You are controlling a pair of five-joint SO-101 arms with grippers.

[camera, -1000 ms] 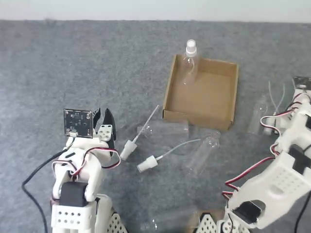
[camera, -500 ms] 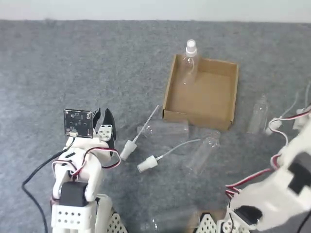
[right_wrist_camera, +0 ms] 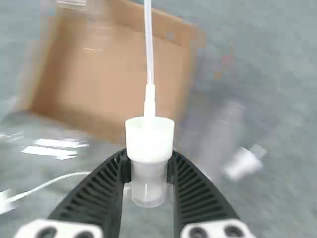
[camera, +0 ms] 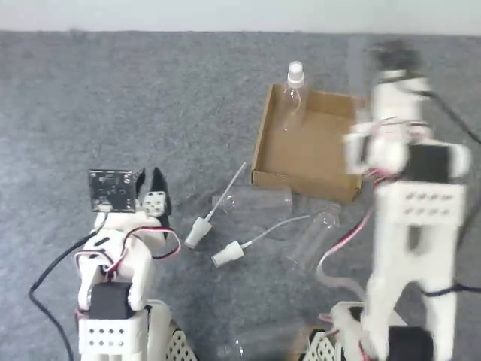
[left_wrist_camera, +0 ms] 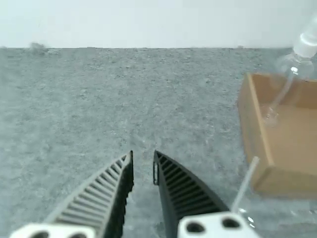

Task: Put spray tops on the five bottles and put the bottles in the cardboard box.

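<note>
My right gripper [right_wrist_camera: 147, 163] is shut on a white spray top [right_wrist_camera: 148, 136], its thin tube pointing toward the cardboard box [right_wrist_camera: 104, 79]. In the high view the right arm [camera: 409, 180] stands raised and blurred by the box's [camera: 312, 147] right edge. One bottle with a spray top [camera: 294, 94] stands in the box's far left corner. Two clear bottles [camera: 255, 201] [camera: 312, 237] lie in front of the box, beside two loose spray tops [camera: 197, 229] [camera: 228, 253]. My left gripper [left_wrist_camera: 143, 166] hovers over bare carpet, open by a narrow gap, holding nothing.
Another clear bottle [camera: 263, 340] lies at the near edge between the arm bases. A further spray top [right_wrist_camera: 242, 161] lies on the grey carpet beside a blurred bottle [right_wrist_camera: 223, 124]. Open carpet stretches to the left of and beyond the box.
The right arm has swung up from the table's right edge to the box's right side, carrying a spray top. The left arm has shifted slightly to the left.
</note>
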